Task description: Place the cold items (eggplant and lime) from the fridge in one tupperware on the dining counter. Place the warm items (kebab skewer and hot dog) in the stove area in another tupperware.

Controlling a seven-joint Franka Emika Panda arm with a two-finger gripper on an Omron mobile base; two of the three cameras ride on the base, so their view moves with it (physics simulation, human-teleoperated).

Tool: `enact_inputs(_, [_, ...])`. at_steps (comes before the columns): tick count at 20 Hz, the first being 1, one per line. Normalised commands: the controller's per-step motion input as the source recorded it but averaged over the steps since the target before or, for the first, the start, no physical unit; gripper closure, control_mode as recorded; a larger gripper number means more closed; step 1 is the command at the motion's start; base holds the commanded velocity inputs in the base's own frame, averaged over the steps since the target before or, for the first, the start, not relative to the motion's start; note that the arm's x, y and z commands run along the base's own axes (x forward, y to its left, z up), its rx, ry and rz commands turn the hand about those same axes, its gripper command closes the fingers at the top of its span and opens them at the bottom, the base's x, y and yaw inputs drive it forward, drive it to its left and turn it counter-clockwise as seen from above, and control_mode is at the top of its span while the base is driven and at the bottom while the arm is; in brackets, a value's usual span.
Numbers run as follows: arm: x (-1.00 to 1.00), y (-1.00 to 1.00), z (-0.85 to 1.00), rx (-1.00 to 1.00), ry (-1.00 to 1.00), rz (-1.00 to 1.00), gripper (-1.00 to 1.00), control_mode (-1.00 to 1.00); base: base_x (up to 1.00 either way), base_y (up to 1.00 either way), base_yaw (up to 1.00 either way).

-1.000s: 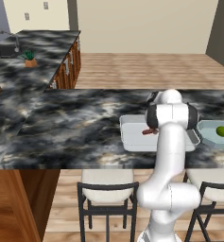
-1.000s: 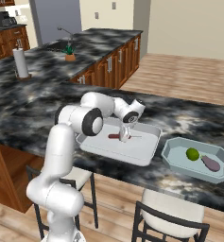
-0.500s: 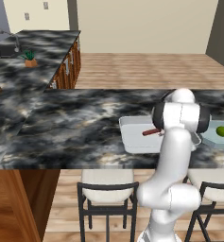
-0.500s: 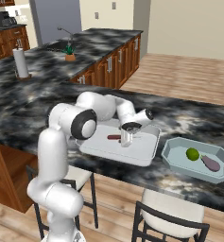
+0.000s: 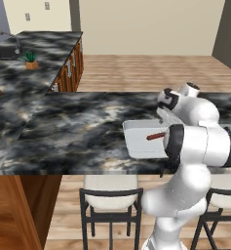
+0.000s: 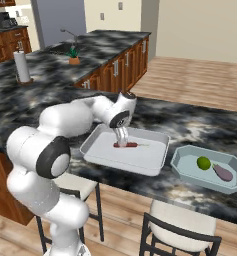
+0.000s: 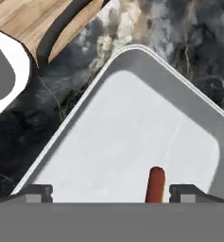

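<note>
Jaws stand spread wide on the gripper [image 6: 121, 138], which hangs just above the white tupperware [image 6: 150, 162] near the front edge of the dining worktop [image 5: 63, 132], and they pinch nothing. Between the two dark finger tips [image 7: 33, 193] in the hand view lies a reddish-brown stick, most likely the hot dog [image 7: 156, 185] or perhaps the kebab skewer; I cannot tell which. It rests flat on the floor of this container, so I judge that one warm item is now delivered there, apart from the cold ones. The lime [image 6: 203, 162] and the eggplant [image 6: 222, 172] sit side by side in the pale blue-green tupperware [image 6: 182, 172], just beside the white one, toward the right end of the worktop. This fits the task: each kind in its own box. The arm is folded over the front edge, its elbow raised higher than the worktop and its wrist bent so that the hand points straight down into the container. Probably one warm item remains to fetch.
</note>
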Motion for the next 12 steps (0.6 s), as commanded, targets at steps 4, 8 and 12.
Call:
enact_inputs(4, [-1.0,0.99,1.0,-0.68,0.0,0.04,-1.0,-1.0,0.0,0.0,0.0])
enact_inputs(8, [-1.0,0.73,0.82,-0.56,-0.12,0.1,-1.0,-1.0,0.0,0.0,0.0])
enact_inputs(12, [-1.0,0.21,0.86,-0.38,-0.2,0.24,-1.0,-1.0,0.0,0.0,0.0])
